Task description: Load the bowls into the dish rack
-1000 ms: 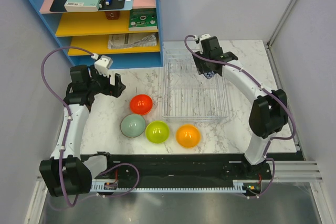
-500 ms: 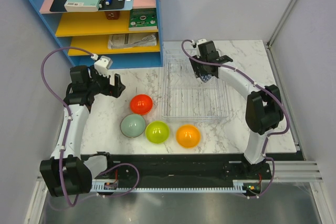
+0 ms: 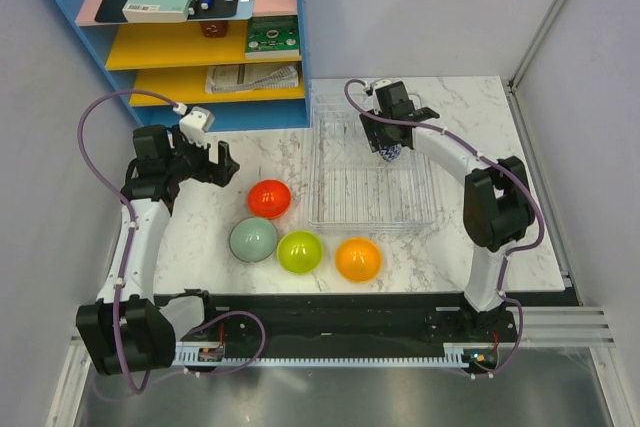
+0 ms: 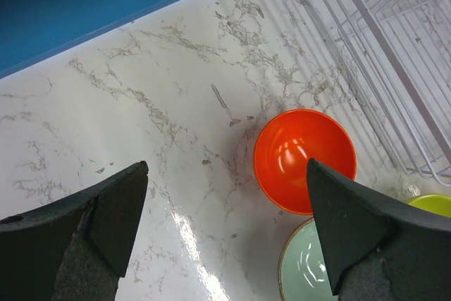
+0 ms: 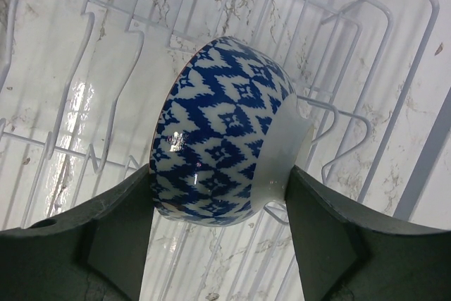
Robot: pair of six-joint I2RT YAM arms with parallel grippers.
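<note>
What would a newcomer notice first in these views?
The blue-and-white patterned bowl stands out most, pinched in the right claw just above the ribs of the white wire dish rack. Next come four glossy round bowls on the marble table, left of and in front of the rack: a red bowl, a pale grey-green bowl, a lime green bowl and an orange bowl.

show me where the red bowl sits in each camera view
Top external: red bowl left of centre, left of the dish rack.
Left wrist: red bowl lower right of centre.
Right wrist: not in it.
Shared landmark: the dish rack, upper right in the left wrist view, behind the patterned bowl in the right wrist view.
</note>
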